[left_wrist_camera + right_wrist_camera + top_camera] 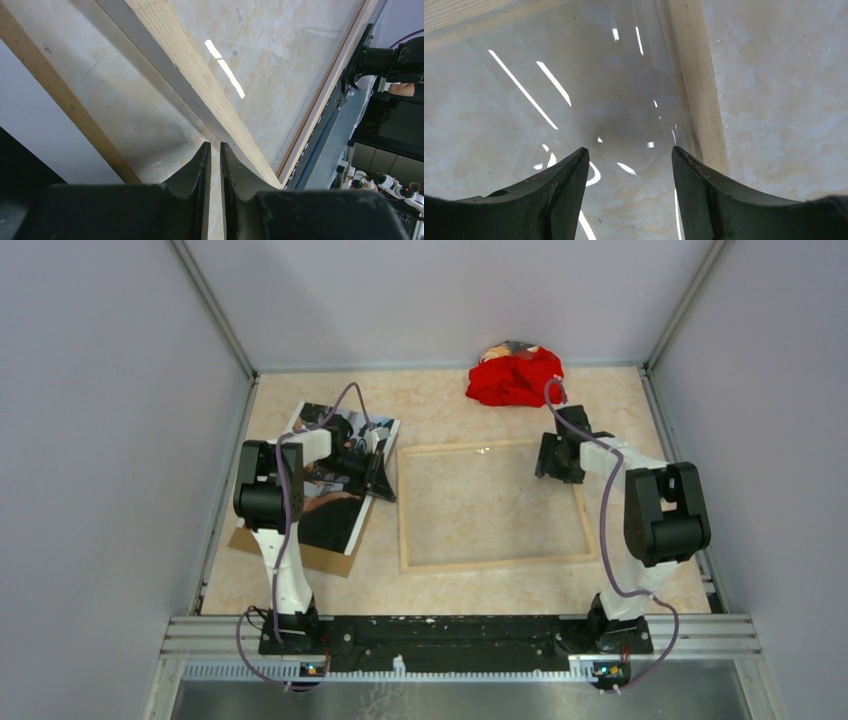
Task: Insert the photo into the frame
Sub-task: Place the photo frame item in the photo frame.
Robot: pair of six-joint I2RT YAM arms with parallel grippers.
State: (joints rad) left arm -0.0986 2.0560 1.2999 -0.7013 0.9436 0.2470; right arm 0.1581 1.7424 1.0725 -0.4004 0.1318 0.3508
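The frame (404,510) lies flat mid-table, its light wood back up, with a glass pane (574,100) in it. The photo (335,515), a dark print, lies picture side up to its left. My left gripper (383,480) is at the photo's right edge. In the left wrist view this gripper (215,144) points at bare table beside the frame's left rail (200,75), its jaws open only a narrow slit with nothing between them. My right gripper (557,458) hangs over the frame's far right corner. It (629,148) stands open above the glass, just inside the right rail (696,75).
A brown backing board (310,558) lies under the photo and sticks out at its near side; its edge (60,95) shows in the left wrist view. A red cloth (515,377) is bunched at the far wall. Walls close in three sides.
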